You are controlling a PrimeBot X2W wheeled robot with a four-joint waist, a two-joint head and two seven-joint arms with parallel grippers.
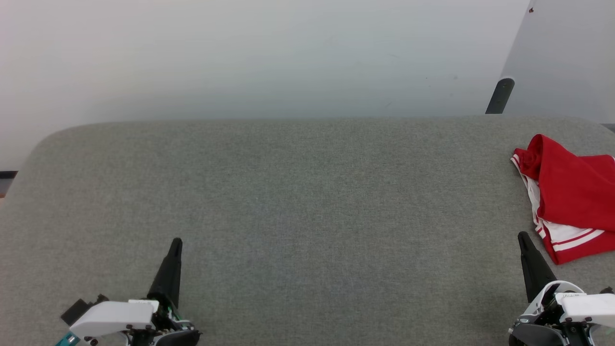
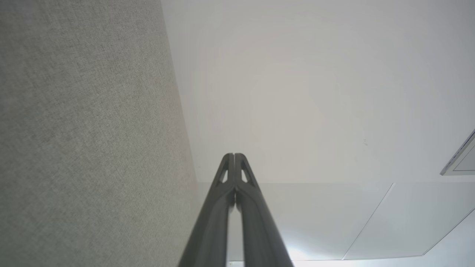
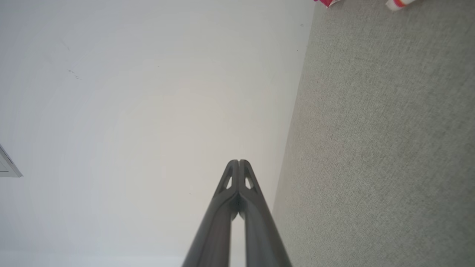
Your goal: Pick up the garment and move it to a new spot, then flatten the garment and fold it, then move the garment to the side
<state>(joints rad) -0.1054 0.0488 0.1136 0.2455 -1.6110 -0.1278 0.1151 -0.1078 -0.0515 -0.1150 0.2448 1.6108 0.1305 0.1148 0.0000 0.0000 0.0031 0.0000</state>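
Note:
The garment [image 1: 571, 192], red with white sleeve cloth and red-striped trim, lies folded at the right edge of the grey table [image 1: 307, 202], partly cut off by the frame; its print is hidden. Small red-and-white bits of the garment [image 3: 399, 3] peek in at the top of the right wrist view. My right gripper [image 1: 522, 239] rests just left of and below it, shut and empty, fingertips touching [image 3: 239, 162]. My left gripper [image 1: 177, 242] sits at the lower left, far from the cloth, also shut with nothing in it [image 2: 234, 155].
A pale wall rises behind the table's far edge. A dark post [image 1: 499, 96] stands at the back right beside a light panel [image 1: 567, 57]. The table's corners are rounded.

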